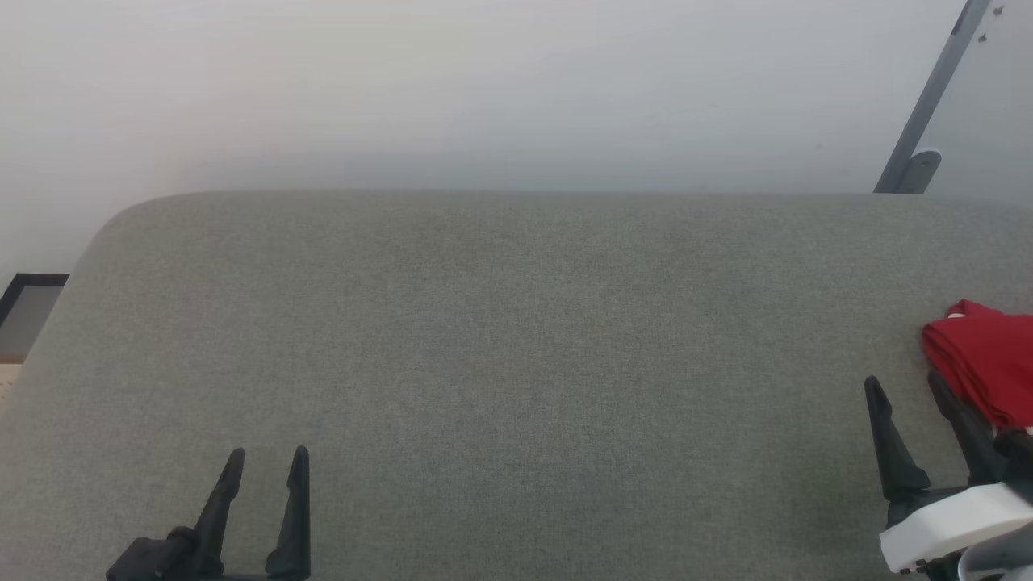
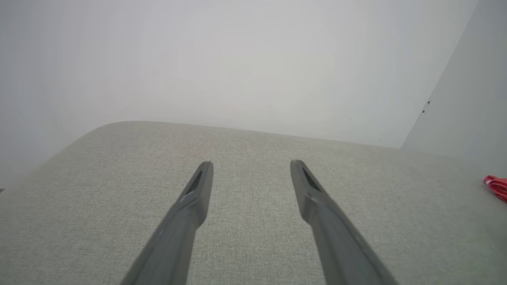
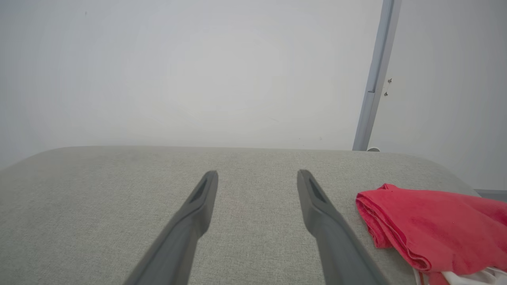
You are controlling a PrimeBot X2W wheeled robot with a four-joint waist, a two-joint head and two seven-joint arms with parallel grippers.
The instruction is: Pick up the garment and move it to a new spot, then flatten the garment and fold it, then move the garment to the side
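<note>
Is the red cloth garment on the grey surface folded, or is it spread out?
Folded. The bright red cloth garment lies as a compact bundle with stacked layered edges on the grey fabric surface.

Left pincer (image 2: 250, 164) spread wide over the grey bench (image 2: 99, 206); far right, seemingly the garment (image 2: 497, 187), a red sliver.
</note>
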